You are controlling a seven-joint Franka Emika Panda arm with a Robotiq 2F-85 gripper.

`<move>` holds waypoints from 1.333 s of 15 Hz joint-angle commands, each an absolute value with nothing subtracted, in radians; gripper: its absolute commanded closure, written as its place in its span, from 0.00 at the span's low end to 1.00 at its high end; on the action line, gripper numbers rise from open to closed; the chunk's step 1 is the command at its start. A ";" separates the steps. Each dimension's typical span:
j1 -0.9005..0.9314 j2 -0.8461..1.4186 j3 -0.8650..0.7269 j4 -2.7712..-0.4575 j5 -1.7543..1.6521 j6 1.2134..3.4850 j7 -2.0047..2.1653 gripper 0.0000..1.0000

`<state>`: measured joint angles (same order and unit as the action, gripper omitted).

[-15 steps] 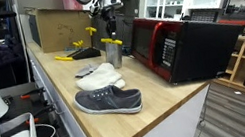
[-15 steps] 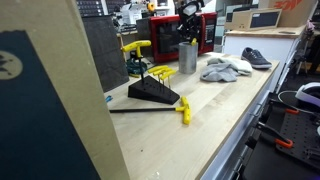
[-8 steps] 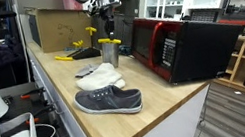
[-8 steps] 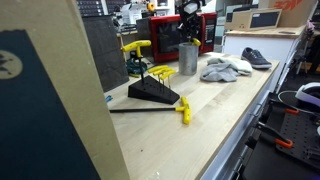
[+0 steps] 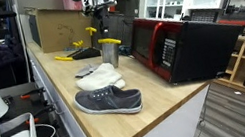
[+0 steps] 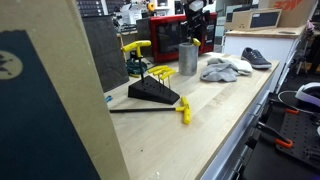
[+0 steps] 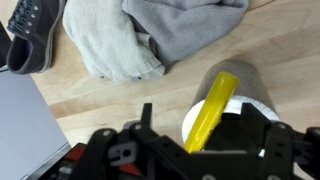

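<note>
Hovering gripper (image 5: 101, 8) over one cup (image 5: 111, 52) (one yellow tool (image 7: 213, 108) inside).

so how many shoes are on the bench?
1. The dark grey shoe lies near one end of the bench, beside the crumpled cloth. Another could be hidden under that cloth, but none shows.

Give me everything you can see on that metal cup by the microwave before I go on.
The metal cup is a plain grey cylinder, dull and steel-like, standing upright on the wooden worktop near the red-fronted microwave. A yellow tool handle leans inside it, poking above the rim. The grey cloth lies beside it, seemingly apart. The gripper hangs above, jaws open, not touching it.
</note>
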<state>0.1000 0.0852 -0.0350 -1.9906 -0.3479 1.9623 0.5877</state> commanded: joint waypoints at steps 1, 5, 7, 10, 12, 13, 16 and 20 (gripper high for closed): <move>0.076 -0.004 -0.023 -2.066 -0.342 1.975 0.636 0.00; 0.043 -0.006 -0.030 -2.098 -0.325 1.996 0.649 0.00; 0.022 0.008 -0.038 -2.102 -0.305 2.005 0.643 0.00; -0.001 0.005 -0.042 -2.093 -0.246 2.033 0.632 0.00; -0.009 -0.006 -0.042 -2.081 -0.220 2.045 0.631 0.00; -0.012 -0.005 -0.041 -2.072 -0.215 2.056 0.631 0.00; -0.021 0.005 -0.042 -2.051 -0.197 2.100 0.613 0.00; -0.024 0.029 -0.039 -2.045 -0.091 2.226 0.490 0.00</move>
